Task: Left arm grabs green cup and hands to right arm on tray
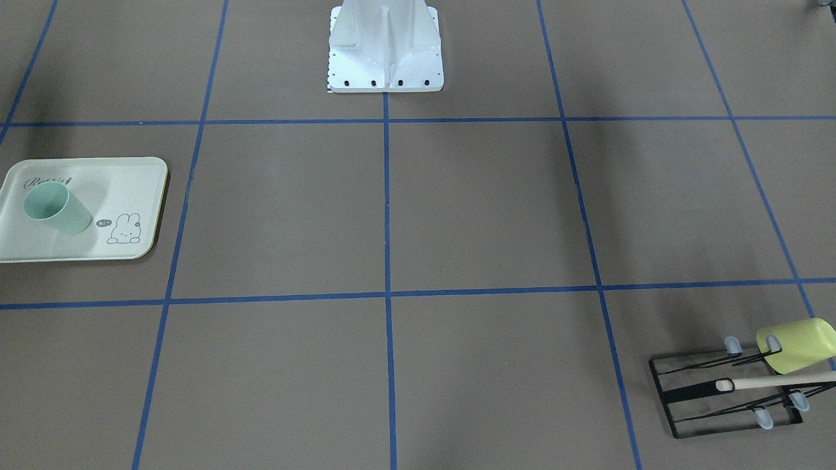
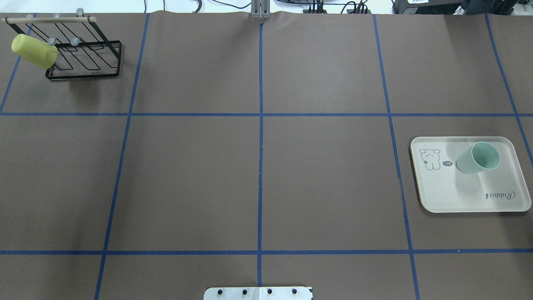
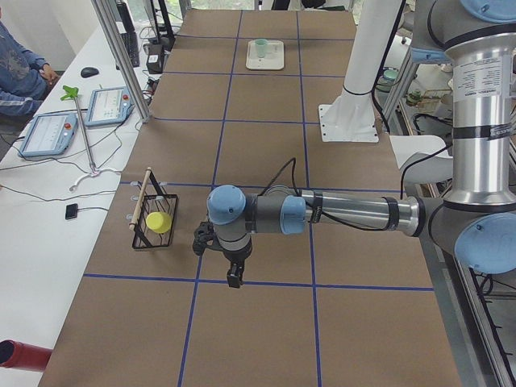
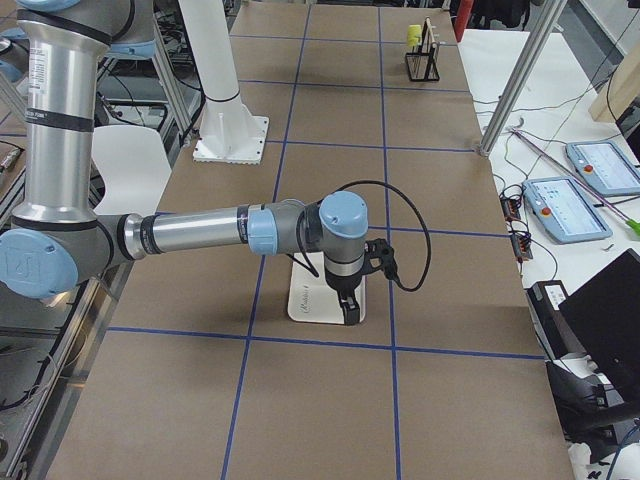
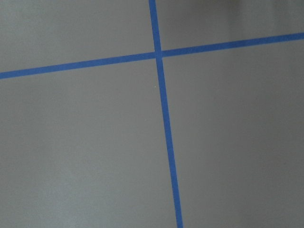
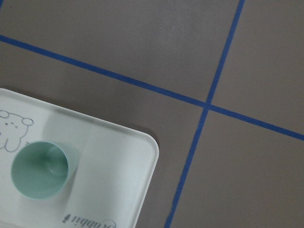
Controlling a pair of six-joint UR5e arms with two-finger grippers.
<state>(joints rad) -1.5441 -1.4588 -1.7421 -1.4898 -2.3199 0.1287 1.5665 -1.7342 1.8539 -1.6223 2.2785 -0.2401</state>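
The pale green cup (image 2: pixel 479 158) stands upright on the cream tray (image 2: pixel 458 196), free of both grippers. Cup (image 1: pixel 55 207) and tray (image 1: pixel 130 183) sit at the table's left edge in the front-facing view. The right wrist view looks down on the cup (image 6: pixel 40 170) and tray (image 6: pixel 114 180). The right gripper (image 4: pixel 349 318) hangs above the tray (image 4: pixel 305 305) in the exterior right view. The left gripper (image 3: pixel 234 280) hangs over bare table, far from the cup (image 3: pixel 261 47). Both show only in side views, so I cannot tell whether they are open or shut.
A black wire rack (image 2: pixel 83 62) with a wooden bar holds a yellow-green cup (image 2: pixel 33 51) at the far left corner; the two also show in the front-facing view, rack (image 1: pixel 718 398) and cup (image 1: pixel 797 343). The robot's white base (image 1: pixel 385 59) stands at the table's middle edge. Blue tape lines grid the brown table.
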